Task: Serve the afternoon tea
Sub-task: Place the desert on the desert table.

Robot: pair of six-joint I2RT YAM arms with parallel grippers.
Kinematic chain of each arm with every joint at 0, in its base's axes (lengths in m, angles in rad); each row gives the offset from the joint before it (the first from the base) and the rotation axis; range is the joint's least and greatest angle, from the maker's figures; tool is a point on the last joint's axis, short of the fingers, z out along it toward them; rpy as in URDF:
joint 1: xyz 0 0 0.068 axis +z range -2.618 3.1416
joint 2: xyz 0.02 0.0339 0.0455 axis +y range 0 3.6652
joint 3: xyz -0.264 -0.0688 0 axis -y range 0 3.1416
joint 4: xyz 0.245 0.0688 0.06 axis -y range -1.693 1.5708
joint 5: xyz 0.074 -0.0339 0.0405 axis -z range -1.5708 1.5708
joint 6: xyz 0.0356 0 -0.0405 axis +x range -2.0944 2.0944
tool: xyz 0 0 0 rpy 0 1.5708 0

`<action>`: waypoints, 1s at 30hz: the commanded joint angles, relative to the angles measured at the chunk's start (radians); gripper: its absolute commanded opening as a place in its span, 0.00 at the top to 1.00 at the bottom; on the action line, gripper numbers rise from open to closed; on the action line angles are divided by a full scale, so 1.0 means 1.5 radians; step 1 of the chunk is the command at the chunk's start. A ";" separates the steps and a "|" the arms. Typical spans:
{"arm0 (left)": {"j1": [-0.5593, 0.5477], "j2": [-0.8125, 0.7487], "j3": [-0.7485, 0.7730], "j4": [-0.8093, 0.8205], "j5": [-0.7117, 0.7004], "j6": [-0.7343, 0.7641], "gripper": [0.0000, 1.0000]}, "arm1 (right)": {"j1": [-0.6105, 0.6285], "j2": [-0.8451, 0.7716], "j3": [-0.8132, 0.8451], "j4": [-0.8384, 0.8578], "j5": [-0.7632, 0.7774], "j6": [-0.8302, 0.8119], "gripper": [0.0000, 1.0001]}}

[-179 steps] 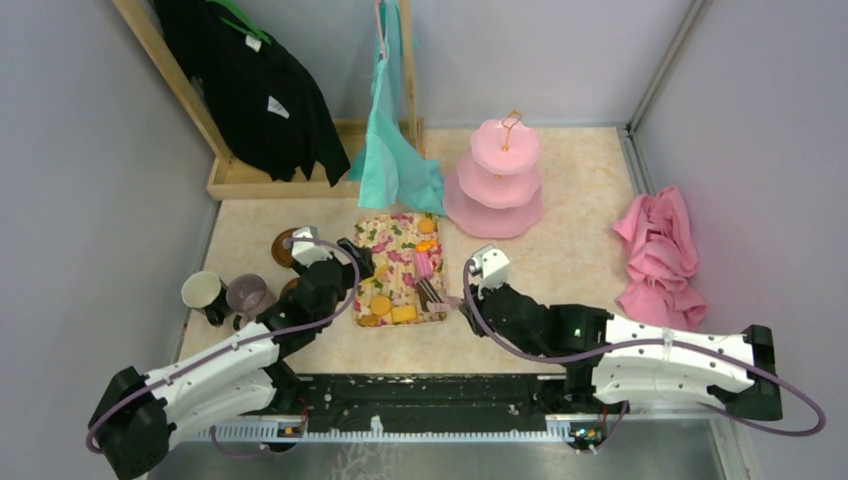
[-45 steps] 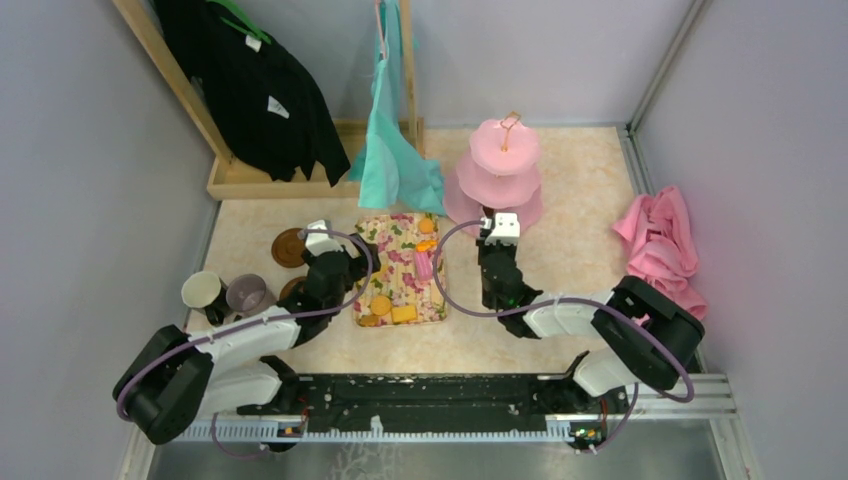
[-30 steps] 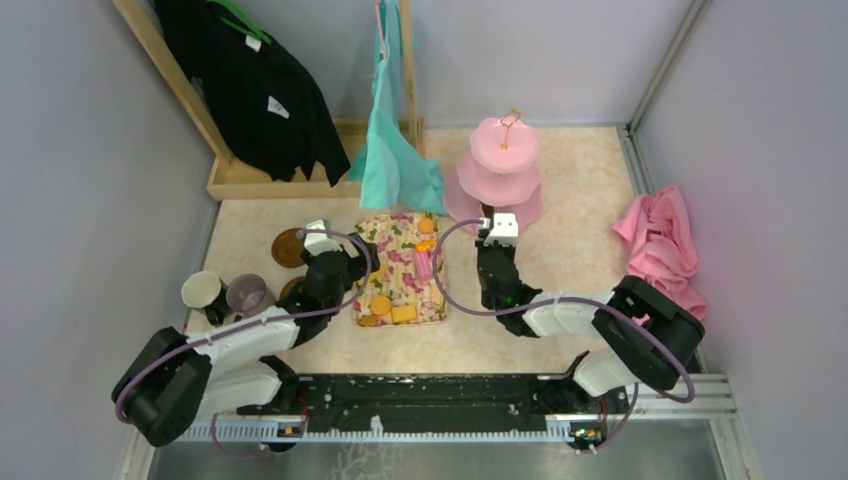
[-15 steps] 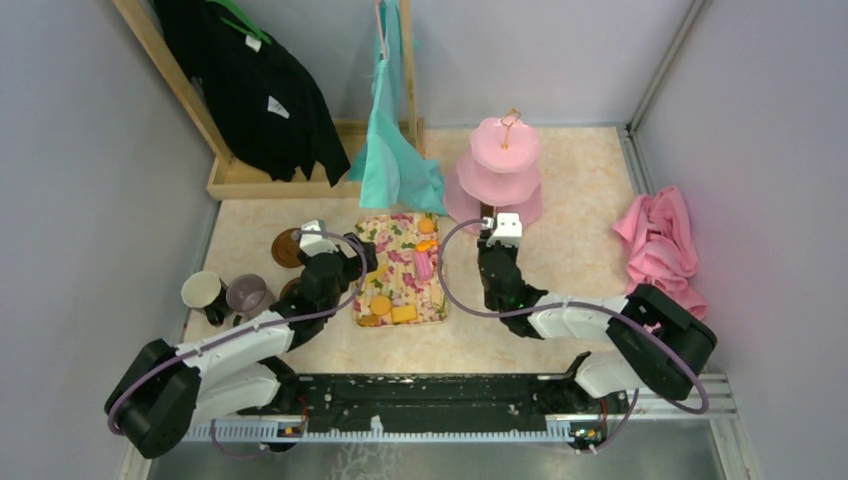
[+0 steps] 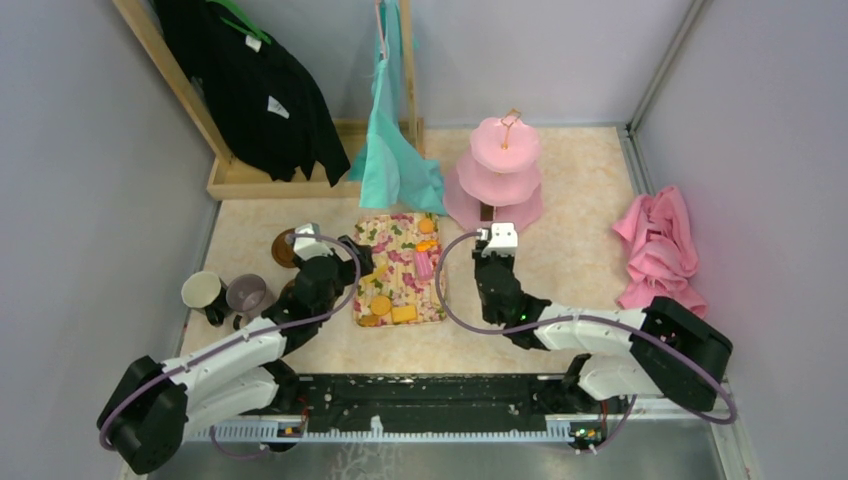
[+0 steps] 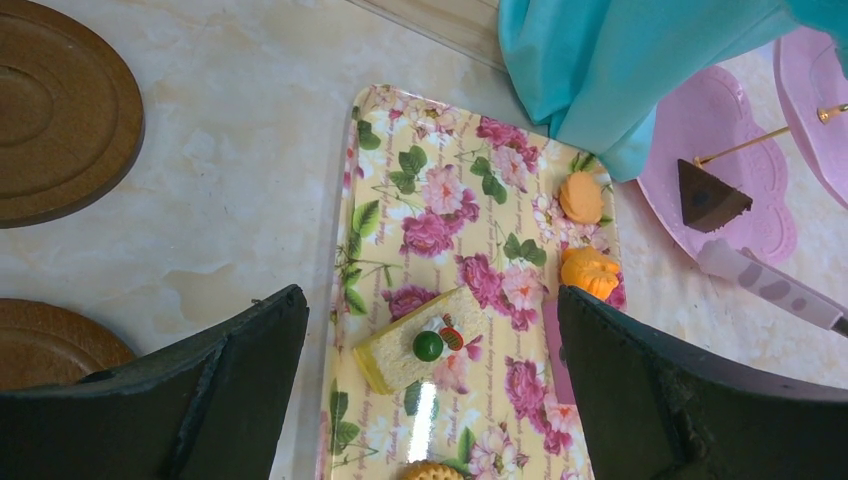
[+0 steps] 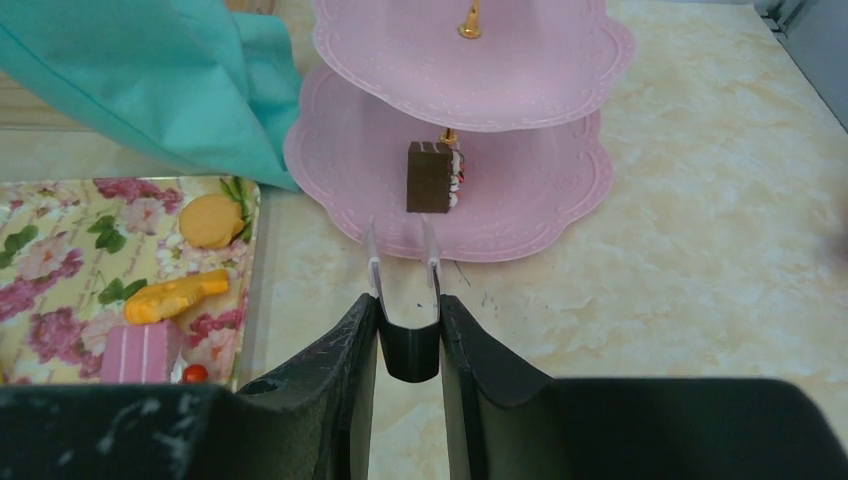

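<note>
The pink three-tier stand (image 5: 497, 170) with a gold loop stands at the back. A brown cake slice (image 7: 432, 176) sits on its bottom tier (image 7: 530, 190). My right gripper (image 7: 408, 305) is shut on clear tongs (image 7: 408, 350), whose empty tips point at the stand's near rim. My left gripper (image 6: 430, 295) is open above the floral tray (image 6: 440, 200), with a yellow cake slice (image 6: 425, 340) lying on the tray beyond its fingers. Orange snacks (image 6: 580, 197) and a pink cake (image 7: 145, 352) lie on the tray. Two brown saucers (image 6: 50, 110) lie left of it. The cream mug (image 5: 203, 291) and mauve-grey mug (image 5: 246, 294) stand far left.
A teal cloth (image 5: 395, 150) hangs from a wooden rack, down to the tray's far end and the stand's left side. Black clothing (image 5: 250, 90) hangs at the back left. A crumpled pink cloth (image 5: 660, 250) lies by the right wall.
My right gripper carried the tongs from the tray to the stand, then drew back toward me. The brown slice now sits on the bottom tier. The left gripper shifted slightly over the tray.
</note>
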 commanded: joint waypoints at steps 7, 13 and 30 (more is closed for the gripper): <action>0.003 -0.069 -0.016 -0.058 0.009 -0.014 0.01 | 0.091 -0.107 -0.045 0.015 0.065 -0.025 0.80; 0.003 -0.086 -0.020 -0.075 0.019 -0.021 0.01 | 0.152 -0.102 -0.081 0.017 0.090 0.017 0.81; 0.003 -0.083 -0.021 -0.075 0.024 -0.023 0.01 | 0.256 0.049 -0.029 -0.415 0.103 0.546 0.72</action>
